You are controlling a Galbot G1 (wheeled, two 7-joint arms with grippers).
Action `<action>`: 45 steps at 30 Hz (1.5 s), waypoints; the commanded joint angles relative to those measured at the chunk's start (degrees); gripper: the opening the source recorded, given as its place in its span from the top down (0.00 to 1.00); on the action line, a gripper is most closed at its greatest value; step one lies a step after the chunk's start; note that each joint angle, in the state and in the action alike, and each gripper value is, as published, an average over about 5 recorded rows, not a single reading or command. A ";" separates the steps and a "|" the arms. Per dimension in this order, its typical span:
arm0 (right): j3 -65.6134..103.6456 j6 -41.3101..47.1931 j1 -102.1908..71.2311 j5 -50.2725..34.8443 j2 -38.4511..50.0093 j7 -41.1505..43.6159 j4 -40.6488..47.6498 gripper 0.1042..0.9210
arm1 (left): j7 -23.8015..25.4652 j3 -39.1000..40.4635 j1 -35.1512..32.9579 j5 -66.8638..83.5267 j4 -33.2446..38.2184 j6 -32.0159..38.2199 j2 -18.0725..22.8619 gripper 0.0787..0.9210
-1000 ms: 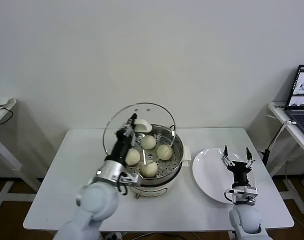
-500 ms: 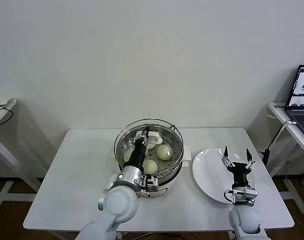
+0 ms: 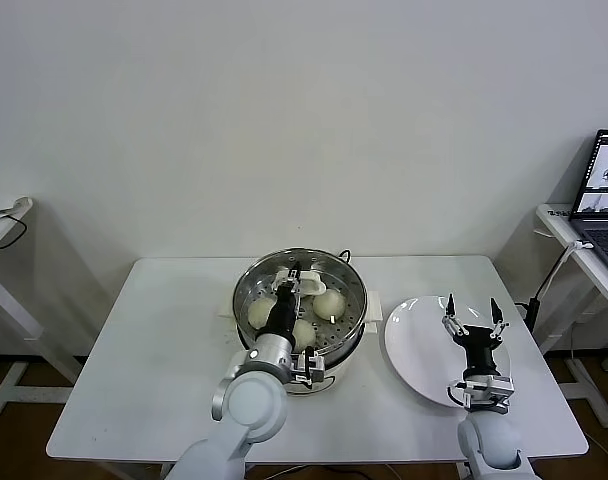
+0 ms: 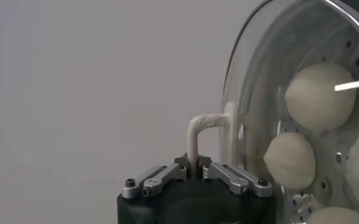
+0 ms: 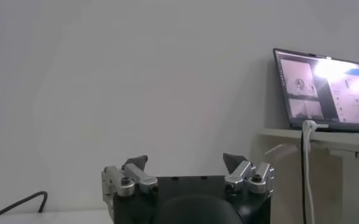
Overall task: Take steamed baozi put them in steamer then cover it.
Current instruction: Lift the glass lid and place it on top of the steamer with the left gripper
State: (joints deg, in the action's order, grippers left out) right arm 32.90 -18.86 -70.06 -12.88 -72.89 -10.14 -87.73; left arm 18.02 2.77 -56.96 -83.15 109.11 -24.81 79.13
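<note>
Glass, the cover (image 3: 299, 290) sits on the steamer (image 3: 246, 300) over the steamed baozi (image 3: 328, 304) inside, its handle (image 4: 199, 131) pinched by the left gripper (image 3: 295, 277), so only releasing seems left, while the right gripper (image 3: 472, 322) hangs wide-jawed above the white plate (image 3: 409, 350).

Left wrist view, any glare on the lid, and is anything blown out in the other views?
Left wrist view: a short bright streak of glare on the glass lid, over a baozi. Right wrist view: the laptop screen is washed out near its top. Head view: even light, small glints on the steamer wall.
</note>
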 commanded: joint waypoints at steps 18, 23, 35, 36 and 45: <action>-0.10 -0.12 -0.02 -0.04 0.19 0.79 0.47 0.12 | -2.31 0.42 0.49 -1.16 -3.21 0.24 1.89 0.87; -0.11 -0.19 0.05 -0.04 0.18 0.84 0.60 0.12 | -2.33 0.26 0.48 -1.47 -3.64 0.30 2.06 0.87; -0.20 -0.31 0.03 0.03 0.04 1.01 0.75 0.12 | -2.65 -0.20 0.11 -2.05 -4.68 0.57 2.17 0.87; -0.24 -0.33 0.02 0.04 -0.01 1.03 0.80 0.12 | -2.71 -0.23 0.09 -2.13 -4.76 0.61 2.25 0.87; -0.33 -0.37 0.17 -0.01 -0.02 1.09 0.88 0.12 | -2.55 -0.23 -0.53 -2.86 -4.67 0.80 2.24 0.87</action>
State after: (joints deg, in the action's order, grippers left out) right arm 32.56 -19.25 -69.96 -12.83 -72.98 -9.05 -86.86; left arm 15.18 2.57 -57.08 -85.45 104.42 -24.10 81.39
